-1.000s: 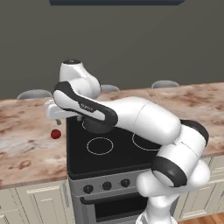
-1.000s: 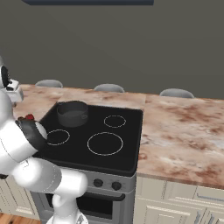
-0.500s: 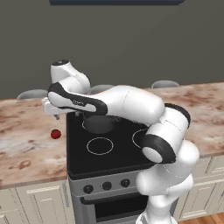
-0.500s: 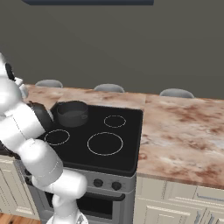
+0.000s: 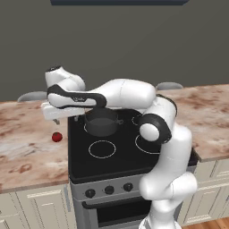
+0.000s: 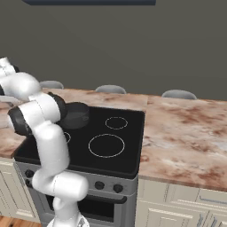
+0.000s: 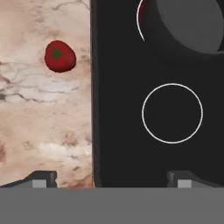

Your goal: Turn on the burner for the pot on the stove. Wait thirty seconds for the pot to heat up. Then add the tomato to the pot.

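**Reaching for the tomato**

The pincer (image 7: 109,177) hangs over the stove's (image 5: 116,156) left edge, jaws wide apart and empty. The tomato (image 7: 60,56) lies on the marbled surface (image 5: 27,147) just beside the stove; the pot (image 5: 102,121) sits on its burner (image 7: 141,19), which shows a red glow. Judging by this, the tomato step is in hand: next, centre over the tomato and descend. A dark wall backs the kitchen.

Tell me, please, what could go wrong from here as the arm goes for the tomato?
The open claw straddles the stove edge, well off the tomato; a descent now would miss it. The round tomato may roll across the counter if nudged. The pot sits close beneath the forearm, so a low swing might knock it.
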{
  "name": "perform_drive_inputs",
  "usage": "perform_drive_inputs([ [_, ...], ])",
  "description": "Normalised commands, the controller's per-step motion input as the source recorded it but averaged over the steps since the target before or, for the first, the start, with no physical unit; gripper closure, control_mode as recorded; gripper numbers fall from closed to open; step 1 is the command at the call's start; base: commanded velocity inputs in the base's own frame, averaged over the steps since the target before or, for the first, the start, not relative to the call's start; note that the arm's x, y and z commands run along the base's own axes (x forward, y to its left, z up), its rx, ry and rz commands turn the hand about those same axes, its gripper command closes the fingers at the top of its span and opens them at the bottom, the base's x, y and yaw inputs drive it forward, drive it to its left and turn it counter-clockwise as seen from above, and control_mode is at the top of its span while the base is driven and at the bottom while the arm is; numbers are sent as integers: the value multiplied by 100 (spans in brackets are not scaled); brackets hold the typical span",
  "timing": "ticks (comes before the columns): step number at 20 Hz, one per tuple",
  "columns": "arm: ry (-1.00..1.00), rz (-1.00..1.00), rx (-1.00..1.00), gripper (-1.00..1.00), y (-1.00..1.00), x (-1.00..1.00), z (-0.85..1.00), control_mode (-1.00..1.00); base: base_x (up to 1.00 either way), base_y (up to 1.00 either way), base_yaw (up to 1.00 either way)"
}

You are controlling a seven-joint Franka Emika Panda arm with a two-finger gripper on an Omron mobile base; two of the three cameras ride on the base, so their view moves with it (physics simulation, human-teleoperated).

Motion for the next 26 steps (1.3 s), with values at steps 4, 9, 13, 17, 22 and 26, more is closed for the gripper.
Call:
perform_drive_inputs([
  [4, 4, -7, 0, -100, 10, 25, -28, -100, 0, 0, 0],
  [9, 0, 0, 0, -100, 6, 17, -26, -100, 0, 0, 0],
  [13, 0, 0, 0, -100, 0, 26, -29, -100, 0, 0, 0],
  [17, -1, 6, 1, -100, 0, 21, -33, -100, 0, 0, 0],
  [22, -4, 15, 13, -100, 0, 17, -28, -100, 0, 0, 0],
  [26, -4, 18, 16, -100, 0, 27, -25, -100, 0, 0, 0],
])
